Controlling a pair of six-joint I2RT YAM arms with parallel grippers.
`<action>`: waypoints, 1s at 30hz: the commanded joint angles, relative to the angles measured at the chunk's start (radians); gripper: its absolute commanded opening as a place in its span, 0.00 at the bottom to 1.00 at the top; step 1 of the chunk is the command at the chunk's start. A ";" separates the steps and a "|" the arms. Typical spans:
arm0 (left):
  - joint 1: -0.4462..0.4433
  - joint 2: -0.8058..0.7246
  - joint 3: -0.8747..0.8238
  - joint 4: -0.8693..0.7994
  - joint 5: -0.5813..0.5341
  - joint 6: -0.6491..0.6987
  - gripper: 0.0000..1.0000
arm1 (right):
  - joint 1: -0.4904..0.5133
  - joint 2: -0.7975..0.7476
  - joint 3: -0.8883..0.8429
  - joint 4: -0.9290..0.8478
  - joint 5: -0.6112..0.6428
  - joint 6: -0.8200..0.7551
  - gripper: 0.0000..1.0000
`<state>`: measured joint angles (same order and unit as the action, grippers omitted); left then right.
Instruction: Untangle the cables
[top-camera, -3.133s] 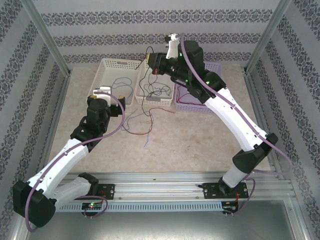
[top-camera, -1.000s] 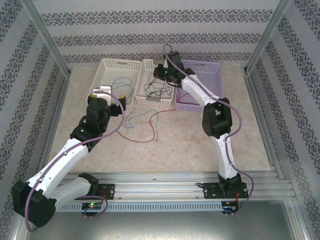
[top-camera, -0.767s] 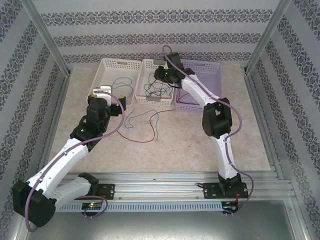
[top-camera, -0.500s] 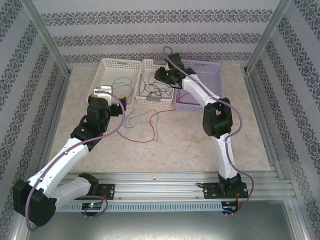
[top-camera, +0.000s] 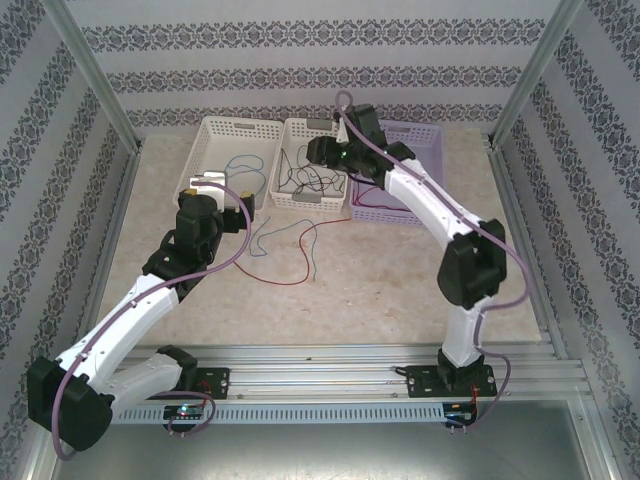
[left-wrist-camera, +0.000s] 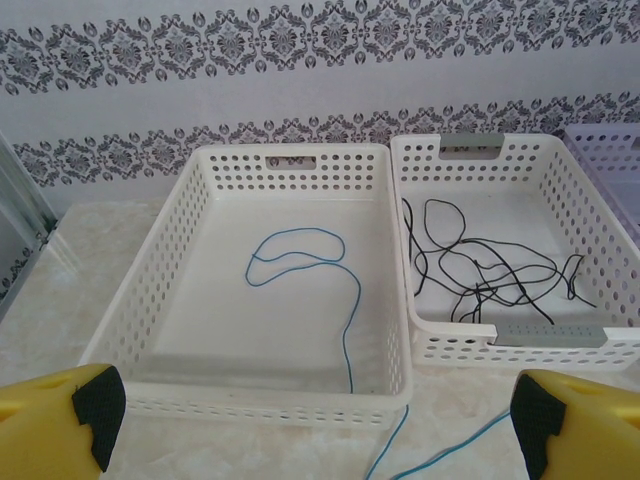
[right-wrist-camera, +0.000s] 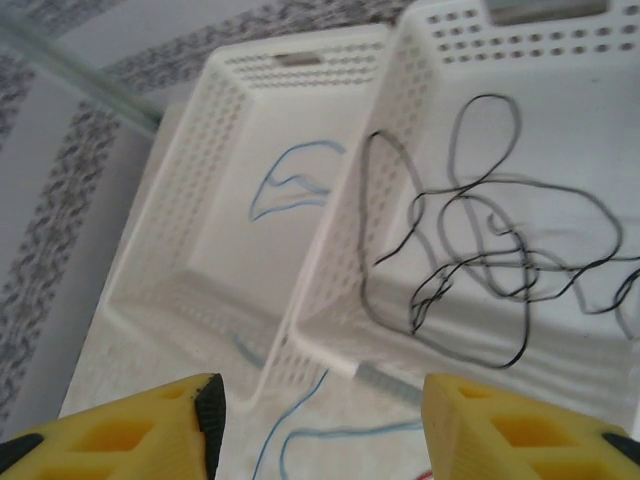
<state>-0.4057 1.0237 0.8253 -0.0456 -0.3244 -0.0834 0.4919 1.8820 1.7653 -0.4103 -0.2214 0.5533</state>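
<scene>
Looks to be the letting-go of the black cables (left-wrist-camera: 488, 283), lying loose in the middle basket (left-wrist-camera: 470, 345) at upper centre of the top view. To do it well: spread the right gripper (right-wrist-camera: 322, 405) all the way, already parted with nothing between the fingers (right-wrist-camera: 150, 425), then lift straight up to avoid snagging a strand. Hard to rule out a hair-thin strand clinging to a finger, given the blur. Keep the left gripper (left-wrist-camera: 312, 425), spread wide and empty before the left basket (left-wrist-camera: 250, 395), clear of the blue cable (left-wrist-camera: 296, 231) lying inside that basket. Leave the red cable (top-camera: 283, 283) and teal cable (top-camera: 262, 240) on the table at centre for later. Against a second ago: right gripper then closed and low in the middle basket, now apart and raised, elbow swung out to the right; left arm unmoved.
</scene>
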 joint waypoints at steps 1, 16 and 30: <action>-0.006 0.003 0.027 -0.020 0.006 -0.011 1.00 | 0.067 -0.085 -0.137 -0.015 0.044 -0.083 0.56; -0.006 0.008 0.030 -0.024 0.004 -0.007 1.00 | 0.287 -0.101 -0.496 0.059 0.181 -0.101 0.56; -0.006 0.012 0.031 -0.023 0.004 -0.003 1.00 | 0.341 0.126 -0.347 -0.082 0.341 -0.128 0.48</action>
<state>-0.4057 1.0336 0.8253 -0.0570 -0.3210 -0.0830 0.8276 1.9797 1.3861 -0.4538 0.0578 0.4404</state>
